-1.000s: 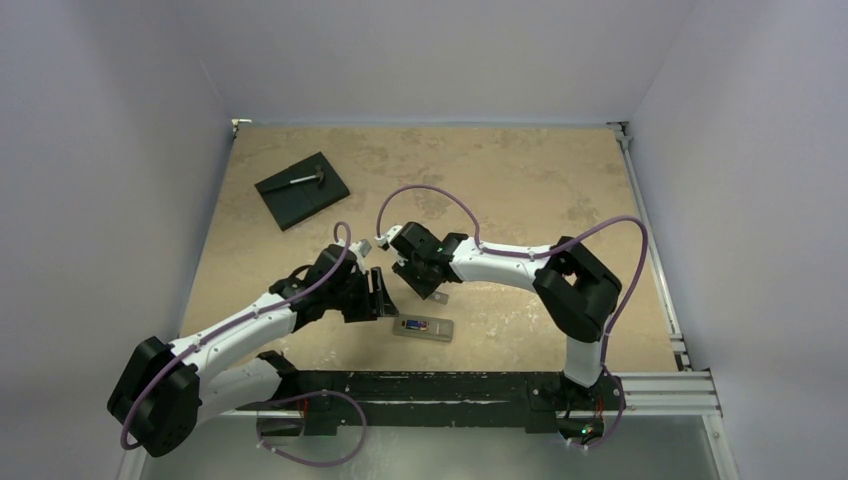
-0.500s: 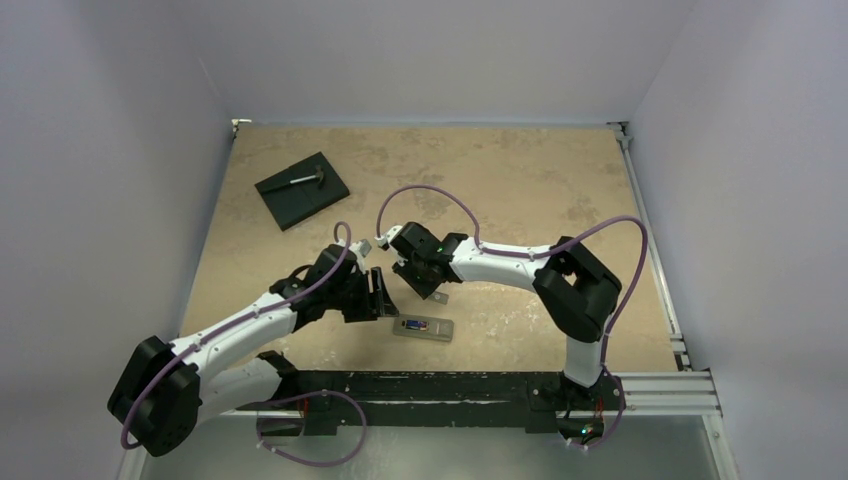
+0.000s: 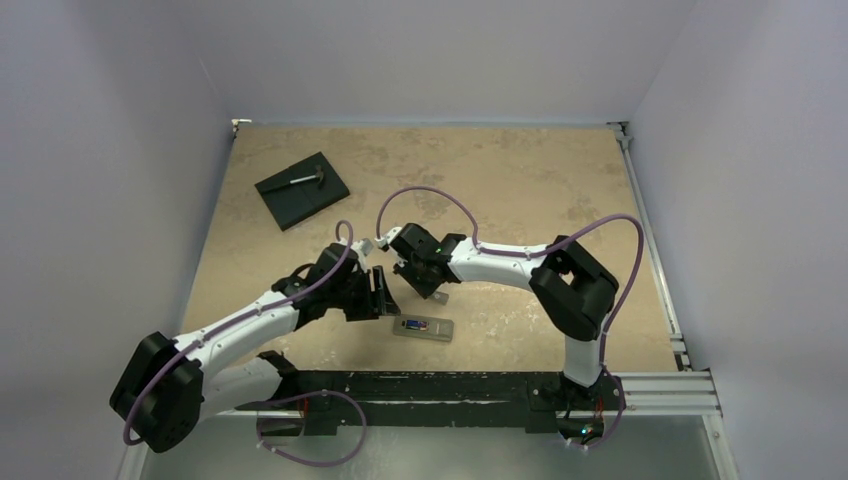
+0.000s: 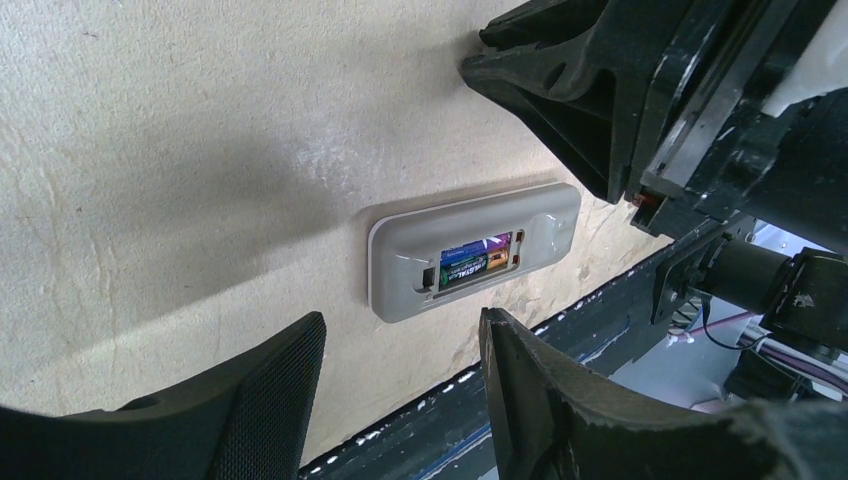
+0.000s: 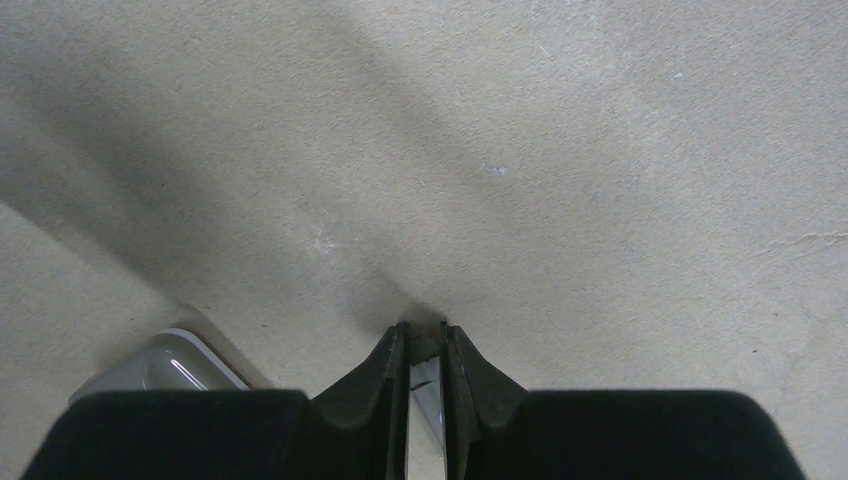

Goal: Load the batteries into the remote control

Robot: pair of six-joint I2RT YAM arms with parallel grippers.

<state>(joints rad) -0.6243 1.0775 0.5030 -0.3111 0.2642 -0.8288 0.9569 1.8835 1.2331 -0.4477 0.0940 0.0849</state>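
From above, the remote control [image 3: 423, 327] lies grey back up near the front edge of the table [image 3: 520, 180]. The left gripper [image 3: 380, 294] and right gripper [image 3: 436, 291] crowd just behind it, so a careless move could knock them together. The black slab [image 3: 301, 189] carrying a small tool [image 3: 305, 179] sits well apart and is no obstacle. Through the left wrist, the batteries [image 4: 478, 262] sit side by side in the recess. The left fingers [image 4: 260, 400] gape wide and hold nothing, so the unrestrained remote might skid under pressure. Through the right wrist, the fingers [image 5: 470, 380] pinch a thin pale plate [image 5: 422, 380], likely the cover, and so slim a grip could let it twist or slip.
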